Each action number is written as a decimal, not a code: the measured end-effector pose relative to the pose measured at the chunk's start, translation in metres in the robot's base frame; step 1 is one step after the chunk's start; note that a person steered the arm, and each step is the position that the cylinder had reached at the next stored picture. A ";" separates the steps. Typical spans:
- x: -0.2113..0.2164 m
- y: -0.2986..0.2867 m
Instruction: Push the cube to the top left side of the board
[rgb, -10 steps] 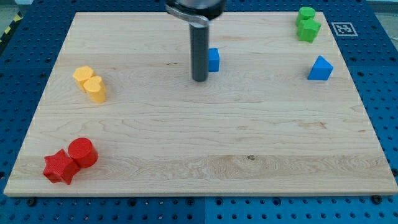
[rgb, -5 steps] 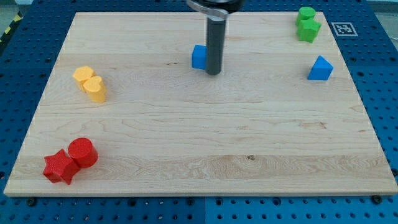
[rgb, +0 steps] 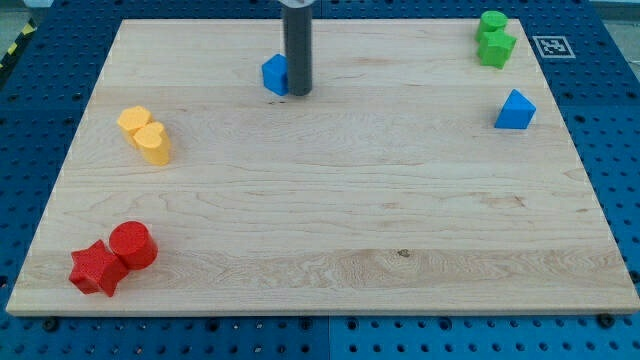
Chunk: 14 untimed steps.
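A small blue cube (rgb: 274, 74) sits on the wooden board (rgb: 320, 220) near the view's top, left of centre. My tip (rgb: 299, 93) stands right against the cube's right side, touching it. The dark rod rises from there out of the view's top and hides the cube's right edge.
A blue triangular block (rgb: 515, 110) lies at the right. Two green blocks (rgb: 493, 40) sit at the top right corner. Two yellow blocks (rgb: 146, 134) lie at the left. A red star (rgb: 96, 268) and a red cylinder (rgb: 133, 245) sit at the bottom left.
My tip went around from the cube's left side to its right side, then moved left and up, pushing the blue cube toward the view's top left.
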<state>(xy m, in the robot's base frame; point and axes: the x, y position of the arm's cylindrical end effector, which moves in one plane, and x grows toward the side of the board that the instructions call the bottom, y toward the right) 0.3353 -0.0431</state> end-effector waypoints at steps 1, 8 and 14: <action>-0.004 -0.018; -0.064 -0.088; -0.106 -0.116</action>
